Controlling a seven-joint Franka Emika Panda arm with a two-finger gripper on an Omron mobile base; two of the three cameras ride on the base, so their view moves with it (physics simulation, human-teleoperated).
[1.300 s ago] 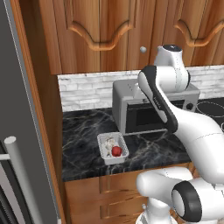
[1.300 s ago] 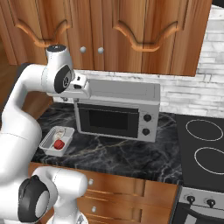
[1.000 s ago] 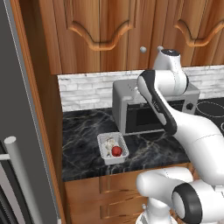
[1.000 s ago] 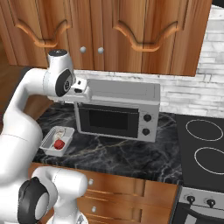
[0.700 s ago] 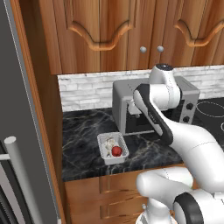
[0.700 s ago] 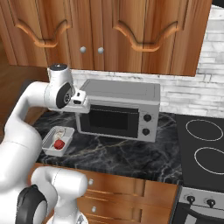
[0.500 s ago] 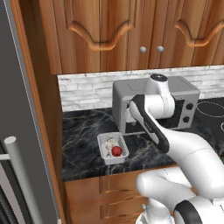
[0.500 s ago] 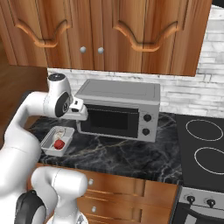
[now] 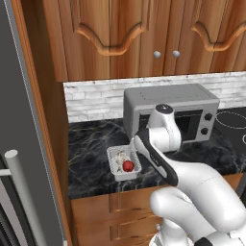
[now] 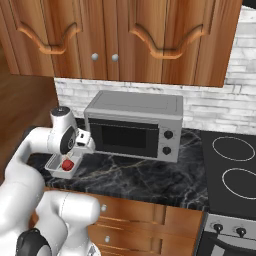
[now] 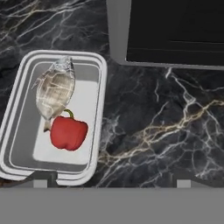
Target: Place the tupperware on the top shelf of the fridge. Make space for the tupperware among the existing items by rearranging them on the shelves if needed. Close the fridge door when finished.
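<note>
The fridge stands open at my far left, so the first job is lifting the tub. The toaster oven sits just behind my work area on the black marble counter; I'd keep the wrist clear of its front. The tupperware rests on the counter, holding a red pepper and a pale lump. My gripper hovers spread wide, holding nothing, offset toward the tub's near rim. I'd centre across the short sides, though the fingertips are barely visible here.
</note>
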